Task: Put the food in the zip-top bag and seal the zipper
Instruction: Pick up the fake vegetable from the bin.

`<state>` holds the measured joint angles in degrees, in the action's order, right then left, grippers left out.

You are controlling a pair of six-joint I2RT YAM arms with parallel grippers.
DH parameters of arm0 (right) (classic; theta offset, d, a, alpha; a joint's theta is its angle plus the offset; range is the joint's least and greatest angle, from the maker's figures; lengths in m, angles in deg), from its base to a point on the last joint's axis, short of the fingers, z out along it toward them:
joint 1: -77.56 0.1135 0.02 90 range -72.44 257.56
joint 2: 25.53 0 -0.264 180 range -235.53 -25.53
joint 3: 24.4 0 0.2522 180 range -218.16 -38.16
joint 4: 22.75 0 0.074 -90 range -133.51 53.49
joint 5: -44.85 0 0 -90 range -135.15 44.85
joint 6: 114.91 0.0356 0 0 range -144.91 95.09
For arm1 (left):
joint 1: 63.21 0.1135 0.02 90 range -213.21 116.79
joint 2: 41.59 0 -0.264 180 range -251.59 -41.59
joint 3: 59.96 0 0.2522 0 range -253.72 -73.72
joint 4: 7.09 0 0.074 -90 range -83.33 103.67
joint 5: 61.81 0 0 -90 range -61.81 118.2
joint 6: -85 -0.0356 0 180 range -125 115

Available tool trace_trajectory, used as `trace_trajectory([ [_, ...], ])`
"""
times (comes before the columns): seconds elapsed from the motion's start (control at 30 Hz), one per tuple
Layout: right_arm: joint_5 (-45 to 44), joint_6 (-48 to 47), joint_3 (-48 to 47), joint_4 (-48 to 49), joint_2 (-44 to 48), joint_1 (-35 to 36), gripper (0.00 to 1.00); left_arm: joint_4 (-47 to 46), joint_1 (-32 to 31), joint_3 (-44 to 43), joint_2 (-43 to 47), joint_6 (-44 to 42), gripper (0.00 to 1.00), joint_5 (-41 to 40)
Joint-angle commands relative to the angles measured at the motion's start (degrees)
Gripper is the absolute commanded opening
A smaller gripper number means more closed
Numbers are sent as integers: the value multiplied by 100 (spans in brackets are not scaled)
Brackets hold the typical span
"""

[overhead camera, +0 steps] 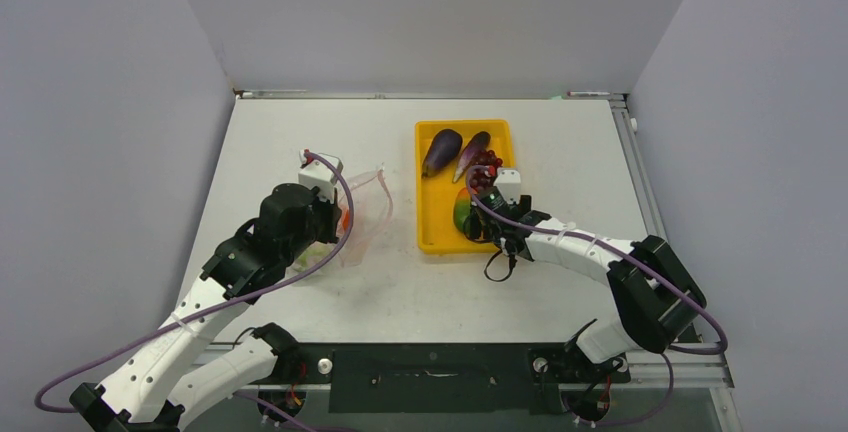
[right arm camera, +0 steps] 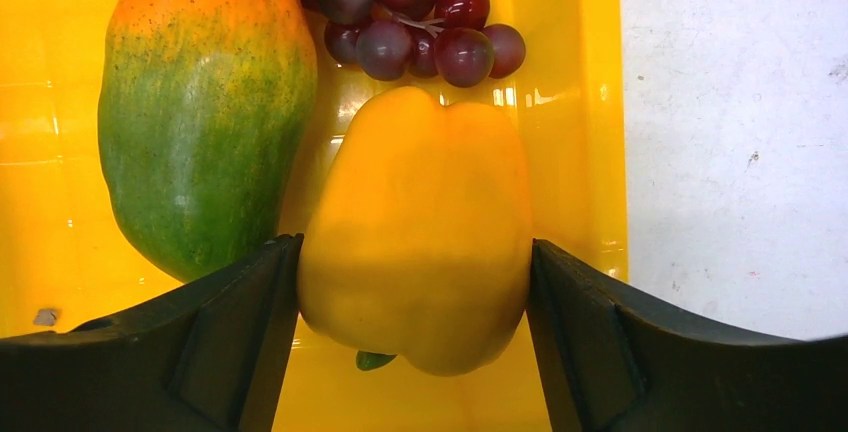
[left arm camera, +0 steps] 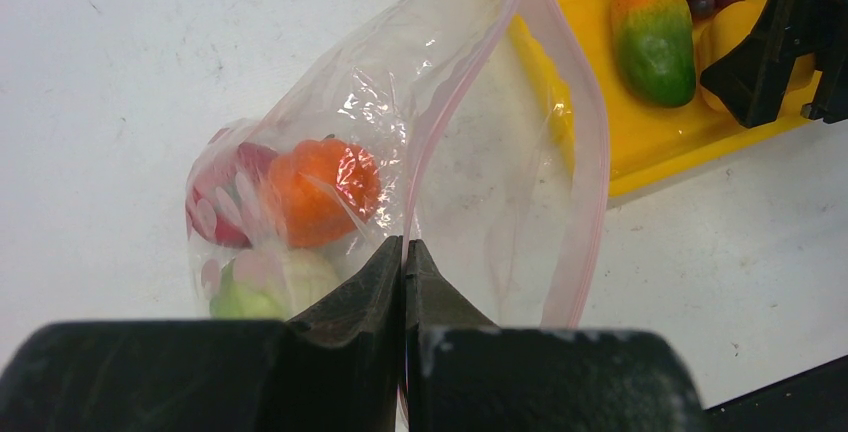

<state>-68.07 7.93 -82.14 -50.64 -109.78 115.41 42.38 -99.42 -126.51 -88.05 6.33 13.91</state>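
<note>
The clear zip-top bag [left arm camera: 480, 142] lies on the table left of the tray, its mouth open toward the tray, with the pink zipper [left arm camera: 592, 152] along the mouth edge. Inside are an orange pepper [left arm camera: 325, 190], a red piece [left arm camera: 222, 207] and a green piece [left arm camera: 240, 300]. My left gripper [left arm camera: 405, 247] is shut on the near zipper edge; it also shows in the top view [overhead camera: 335, 220]. My right gripper [right arm camera: 415, 262] is closing on a yellow pepper [right arm camera: 420, 222] in the yellow tray [right arm camera: 590, 102]. Grapes [right arm camera: 420, 12] lie just beyond it.
A green-orange mango-shaped fruit [right arm camera: 200, 122] lies touching the left finger's side. Two dark purple eggplants [overhead camera: 441, 151] lie at the tray's far end [overhead camera: 432, 232]. The right gripper's black body [left arm camera: 775, 47] shows over the tray's corner in the left wrist view.
</note>
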Motion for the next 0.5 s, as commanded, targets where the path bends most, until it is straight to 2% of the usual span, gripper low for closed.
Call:
trace_trajectory([
  [0.0, -95, 15, 48, 180, 49, -32, 72, -301, 35, 0, 5, -35, 0, 59],
  [0.27, -108, -36, 72, 174, 335, -32, 48, -301, 35, 1, 5, -35, 0, 57],
  [0.47, -71, -117, 8, 109, 630, -32, 41, -305, 35, -2, 5, -35, 0, 57],
])
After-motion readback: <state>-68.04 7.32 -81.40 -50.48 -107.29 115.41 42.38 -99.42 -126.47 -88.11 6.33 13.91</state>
